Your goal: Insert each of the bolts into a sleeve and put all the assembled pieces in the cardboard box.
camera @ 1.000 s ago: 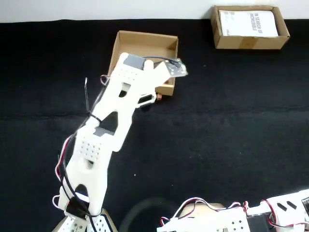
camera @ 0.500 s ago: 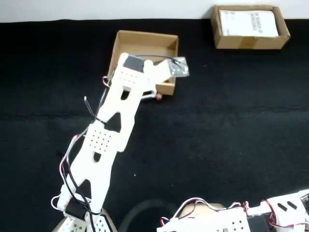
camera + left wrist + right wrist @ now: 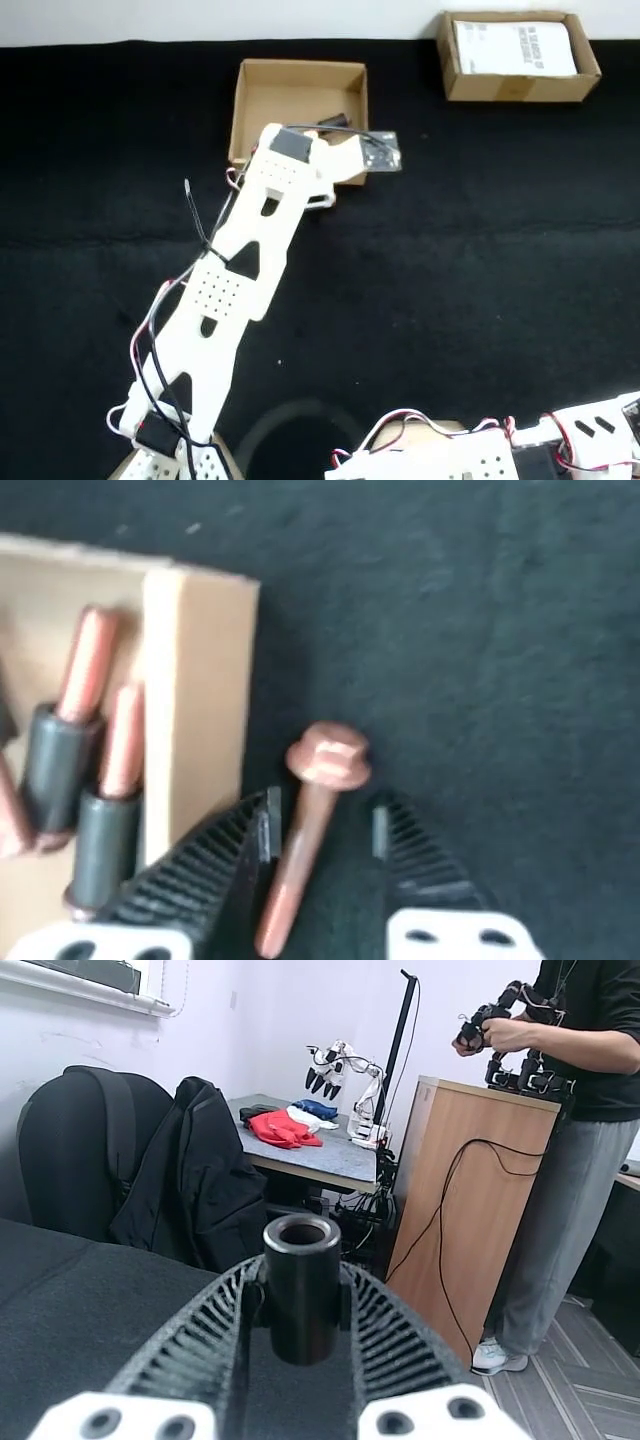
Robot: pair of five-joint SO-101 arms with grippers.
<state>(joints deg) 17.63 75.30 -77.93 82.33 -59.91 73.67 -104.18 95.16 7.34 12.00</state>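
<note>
Straddling a copper bolt (image 3: pixel 300 845), the left gripper (image 3: pixel 325 812) has its jaws partly open: one toothed pad sits close against the shank, the other stands off with a clear gap. The bolt lies flat on the black table cloth (image 3: pixel 480 250), just outside the wall of the cardboard box (image 3: pixel 195 680), with its flanged head pointing away from the wrist. Inside the box two assembled pieces (image 3: pixel 62 742) lie side by side (copper shanks poking out of black sleeves), close to that same wall.

From above, the left arm (image 3: pixel 235 280) runs from about 7 o'clock on the table up to the box's (image 3: pixel 300 67) 5 o'clock corner; the box itself sits near 12 o'clock. A second box (image 3: pixel 515 88) holding a printed sheet stands at about 1 o'clock.

The right gripper (image 3: pixel 302 1272) is closed on a black sleeve (image 3: pixel 302 1295), held upright between its ribbed jaws with the open bore showing on top. The right arm (image 3: pixel 470 458) rests at about 5 o'clock.
</note>
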